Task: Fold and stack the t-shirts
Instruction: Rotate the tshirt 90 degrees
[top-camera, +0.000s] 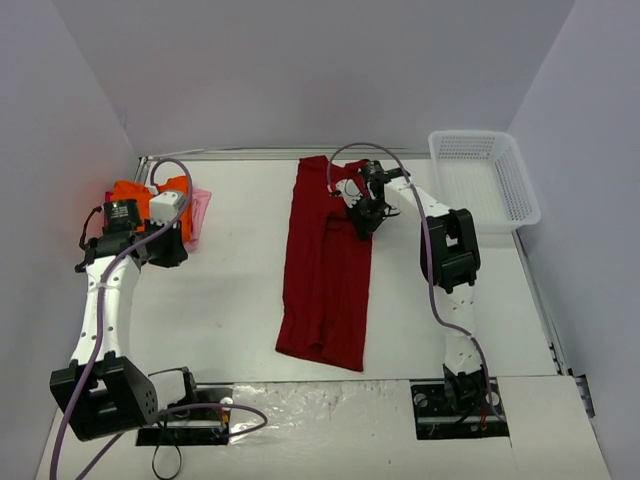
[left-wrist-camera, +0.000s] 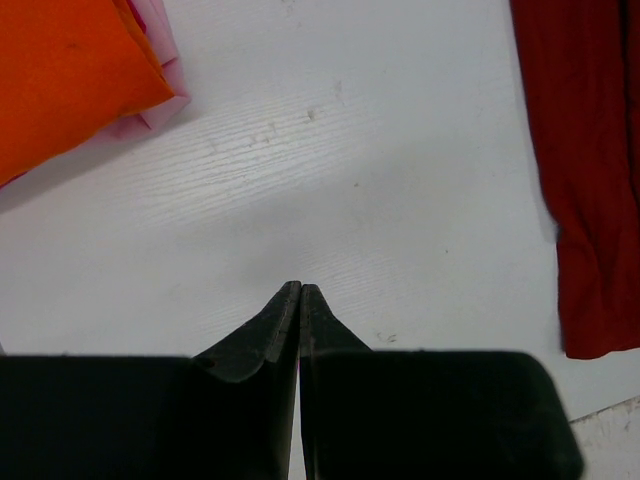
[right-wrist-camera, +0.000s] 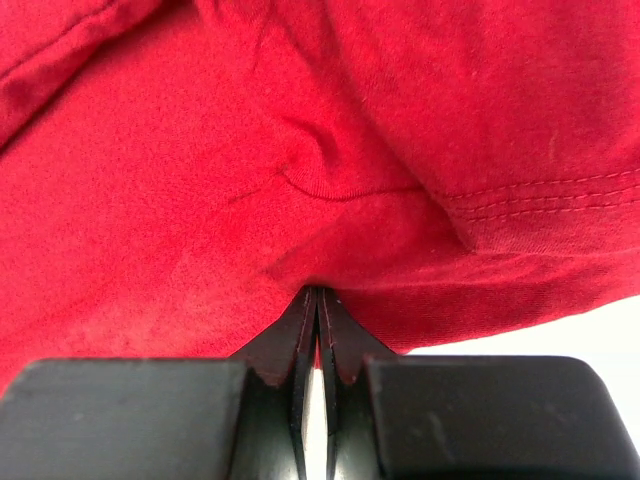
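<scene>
Folding the dark red t-shirt without twisting it

We judge that the step in hand is the next fold of the dark red t-shirt (top-camera: 325, 270), which lies on the table (top-camera: 230, 290) as a long narrow strip. Our right gripper (right-wrist-camera: 316, 292) is down on it with the fingers pressed together and the tips directly at the cloth. Red fabric fills all the space ahead of the tips, and a stitched hem runs to their right. We cannot tell whether a thin layer is caught between them.

Our left gripper (left-wrist-camera: 300, 287) is also pressed together and holds nothing. Bare table is below it and one end of the strip lies well to its right. The orange t-shirt (left-wrist-camera: 70, 70) is ahead and to its left, lying on the pale pink t-shirt (top-camera: 201, 212).

To do this well, we think the right hand should take only the upper layers near the hem. It should then lift them low and carry them straight along the strip. The left hand could come across and press the cloth at the fold line. Soft cloth drags easily, so slow movement is better, and the edges should meet before we let go.
</scene>
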